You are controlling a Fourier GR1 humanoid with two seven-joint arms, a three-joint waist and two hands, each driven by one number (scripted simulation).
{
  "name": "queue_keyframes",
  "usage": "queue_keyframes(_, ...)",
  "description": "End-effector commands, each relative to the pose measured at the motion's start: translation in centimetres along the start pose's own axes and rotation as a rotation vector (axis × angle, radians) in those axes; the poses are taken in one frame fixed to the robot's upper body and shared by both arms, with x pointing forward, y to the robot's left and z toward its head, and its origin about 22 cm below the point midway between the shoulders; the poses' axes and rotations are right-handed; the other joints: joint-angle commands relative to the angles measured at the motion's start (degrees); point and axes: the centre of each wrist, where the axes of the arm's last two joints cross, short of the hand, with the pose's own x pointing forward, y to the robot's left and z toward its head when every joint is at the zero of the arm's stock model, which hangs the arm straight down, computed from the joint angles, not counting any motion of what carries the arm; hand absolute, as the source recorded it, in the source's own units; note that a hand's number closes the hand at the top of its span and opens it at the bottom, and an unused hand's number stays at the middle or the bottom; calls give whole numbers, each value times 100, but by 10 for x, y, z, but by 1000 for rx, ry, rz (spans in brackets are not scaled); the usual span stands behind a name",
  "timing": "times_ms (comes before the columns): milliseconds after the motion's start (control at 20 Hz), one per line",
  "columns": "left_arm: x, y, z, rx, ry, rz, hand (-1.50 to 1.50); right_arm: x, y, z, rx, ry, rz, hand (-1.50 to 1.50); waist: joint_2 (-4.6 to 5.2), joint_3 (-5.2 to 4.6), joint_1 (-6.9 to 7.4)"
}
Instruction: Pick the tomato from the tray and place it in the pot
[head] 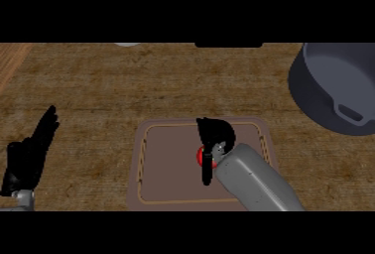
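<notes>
The right hand (214, 135) sits over the middle of the tray (157, 163), fingers curled down and the thumb reaching along the near side, still open over the tomato (200, 155). Only a small red patch of the tomato shows at the hand's left edge; the rest is hidden under the fingers and the grey forearm that comes in from the lower right. Whether the tomato has left the tray's surface cannot be told from this steep view.

The step in hand looks like the grasp and lift. To do it well, the fingers should close evenly round the fruit so it does not roll out sideways, and the hand should rise straight up and clear of the tray's raised border before any sideways travel. From there the path runs up and to the right across the table (110, 84) to the pot (322, 89), which stands well apart from the tray at the upper right, its handle facing the tray. The hand should pass above the pot's rim, not at it, and open only once the tomato is inside the wall.

The left hand (29, 154) rests open at the left edge, fingers up.

No brand, label or writing can be read on anything here.
</notes>
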Motion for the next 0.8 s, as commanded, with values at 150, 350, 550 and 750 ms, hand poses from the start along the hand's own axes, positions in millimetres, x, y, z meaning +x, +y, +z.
queue_keyframes(150,-11,7,9,-25,-20,5,0,8,-2,-7,62,17,65,150,5,-1,46)
queue_keyframes(350,7,16,-4,-4,-8,-11,0,1,22,-11,-5,-64,68,150,3,0,11)
queue_keyframes(550,-2,10,7,-5,2,-2,0,-10,11,-16,8,-59,65,150,0,0,9)
queue_keyframes(750,6,19,-2,-14,8,-7,0,-49,-18,-28,-120,-45,1,150,10,2,16)
